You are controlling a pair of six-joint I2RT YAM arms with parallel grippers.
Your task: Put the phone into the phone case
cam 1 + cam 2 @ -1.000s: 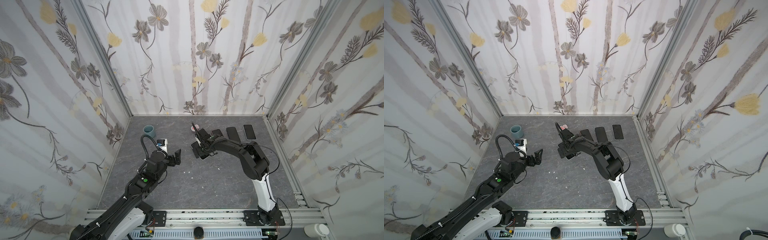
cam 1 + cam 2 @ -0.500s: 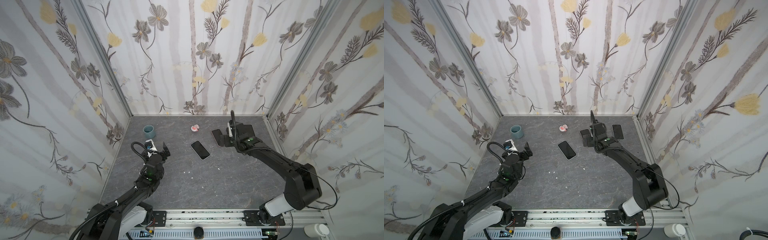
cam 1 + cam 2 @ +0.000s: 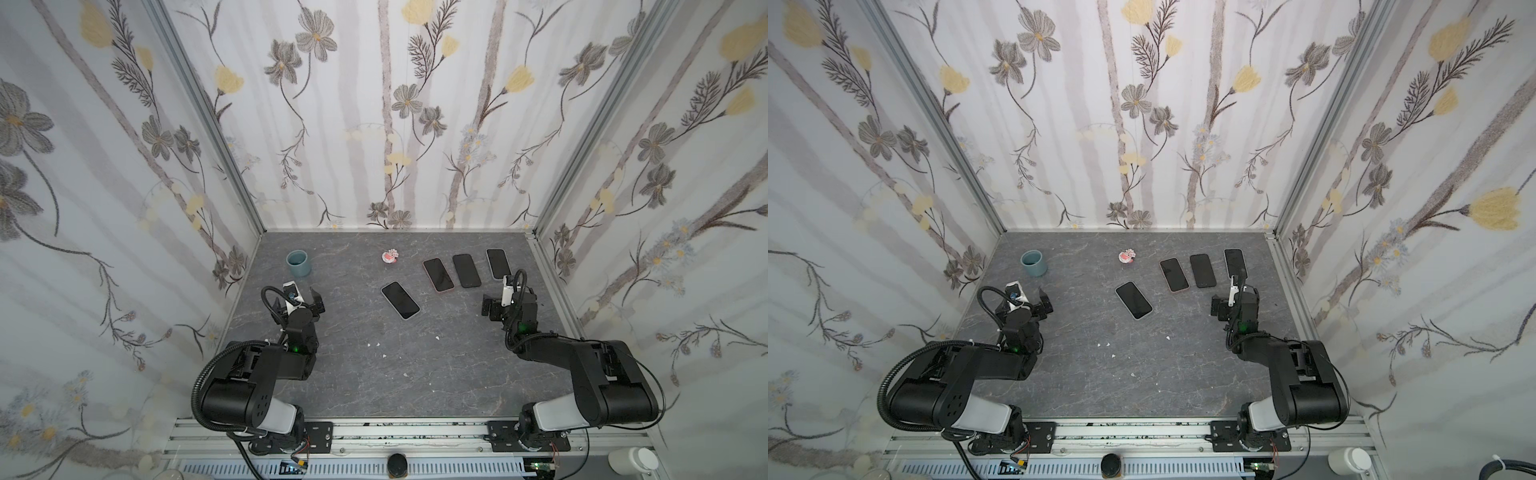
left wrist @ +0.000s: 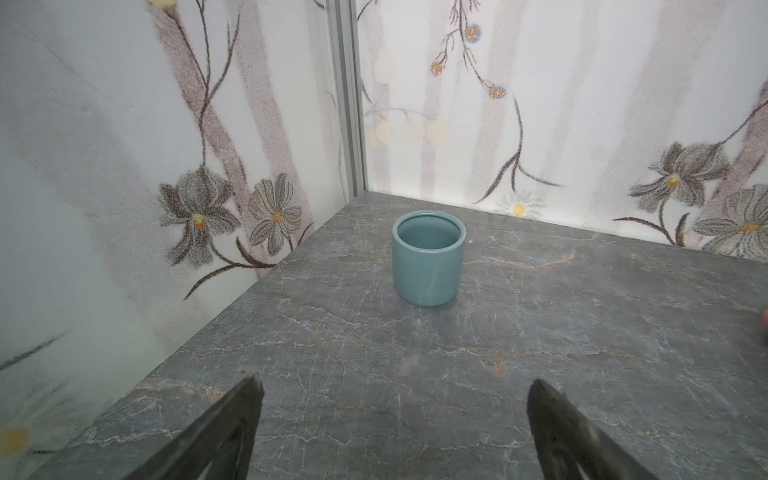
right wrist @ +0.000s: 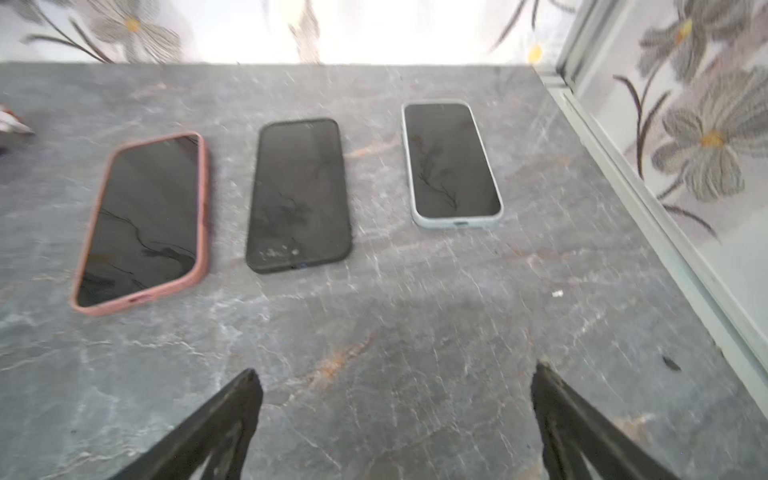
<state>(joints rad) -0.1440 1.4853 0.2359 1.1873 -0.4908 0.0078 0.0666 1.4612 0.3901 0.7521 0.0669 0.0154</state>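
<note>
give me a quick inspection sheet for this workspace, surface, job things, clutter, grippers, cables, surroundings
surface: grey marbled tabletop, a few white specks
job's things: four phones flat, screens up; lone phone mid-table, then a back-right row: pink-rimmed phone, black phone, pale-rimmed phone; no empty case can be told
clutter: teal cup upright at back left; small pink trinket at back
grippers: left gripper open, empty, facing the cup; right gripper open, empty, facing the row
cables: black hose looped on the left arm, short cable at the right wrist, neither touching the phones
surroundings: floral walls on three sides, metal rail in front
</note>
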